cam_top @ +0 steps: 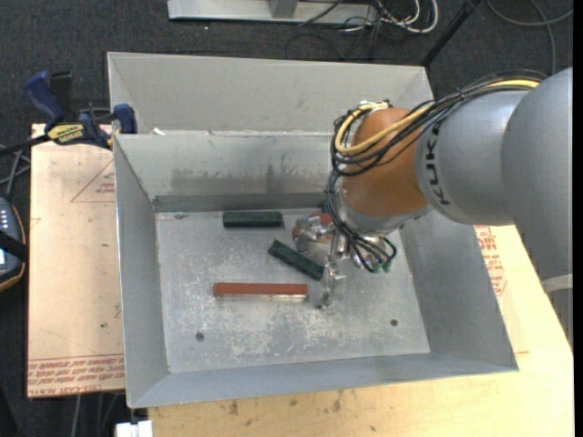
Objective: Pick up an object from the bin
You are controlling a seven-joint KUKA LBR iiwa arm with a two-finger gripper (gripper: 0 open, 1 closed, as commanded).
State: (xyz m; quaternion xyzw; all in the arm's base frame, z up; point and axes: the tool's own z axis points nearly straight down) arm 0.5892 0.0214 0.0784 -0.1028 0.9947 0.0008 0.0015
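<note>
Camera view is showing the gripper [326, 291] hanging by the three-o'clock end of a reddish-brown bar [260, 289] lying mid-floor in the bin [137, 244], its long axis running nine to three. Whether the gripper is apart or together, I cannot tell.

The bin [138, 271] is dull grey metal, and its floor looks scratched and speckled. The red-brown bar [261, 290] looks smooth with a soft shine, while the dark green bar at the back [252, 218] and the tilted dark green bar [293, 255] look matt. The arm [492, 162] has a smooth silver shell, and its orange cover [383, 171] is glossy.
</note>
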